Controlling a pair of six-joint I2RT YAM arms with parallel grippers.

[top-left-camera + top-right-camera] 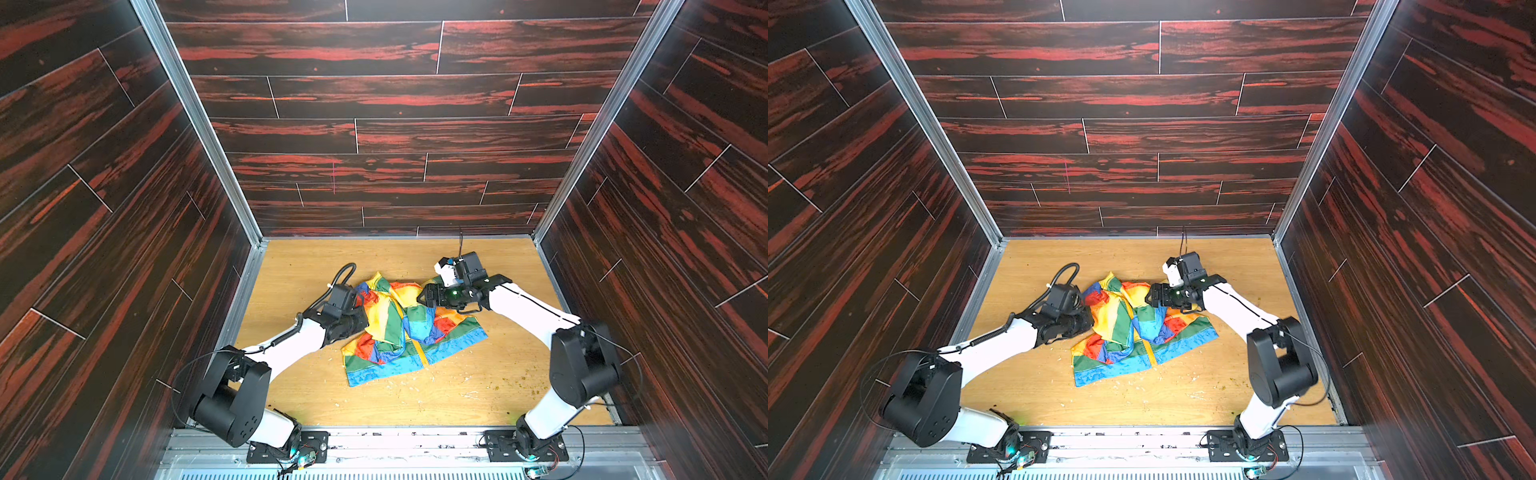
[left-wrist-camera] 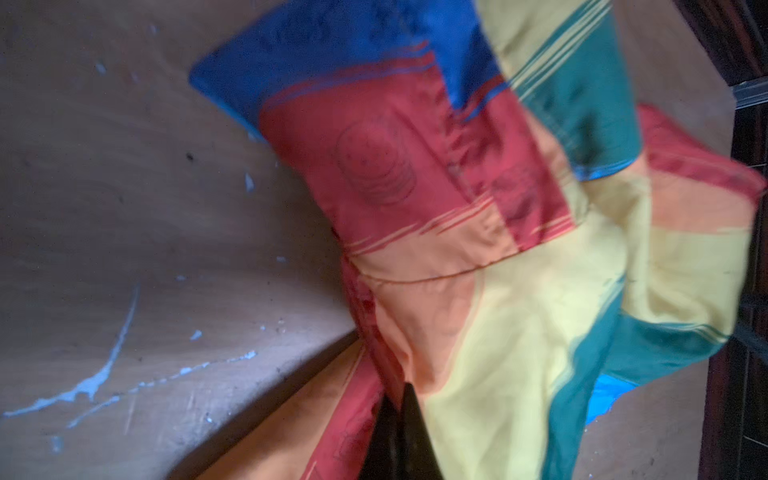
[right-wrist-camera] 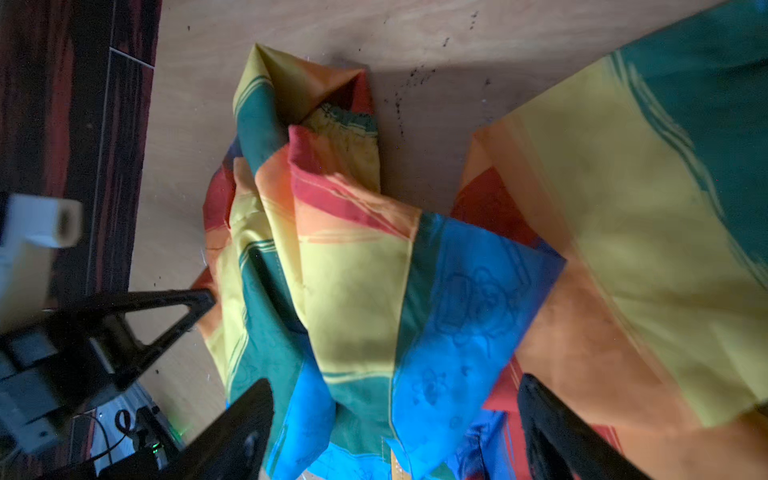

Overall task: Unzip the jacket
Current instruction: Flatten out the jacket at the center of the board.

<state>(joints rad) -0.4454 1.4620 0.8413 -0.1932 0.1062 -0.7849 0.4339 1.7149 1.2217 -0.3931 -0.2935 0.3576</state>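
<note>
Jacket crumpled near middle of wooden table, between the two arms. Upper half bunched and folded over itself in a heap of yellow, green, blue and red-orange. Blue hem spread flat toward the robot's side. Yellow zipper visible along lower front, closed there, and again higher up among the folds; run between hidden, slider not made out.

Left gripper at the jacket's left edge, low to the table. In left wrist view jaws pressed together, red-orange and yellow fabric gathered to a pinch at the tips.

Right gripper over far right part of the heap. In right wrist view jaws spread wide, black fingers either side of blue and green cloth, nothing clamped between them.

Pale flecks scattered on table just beyond the hem.
</note>
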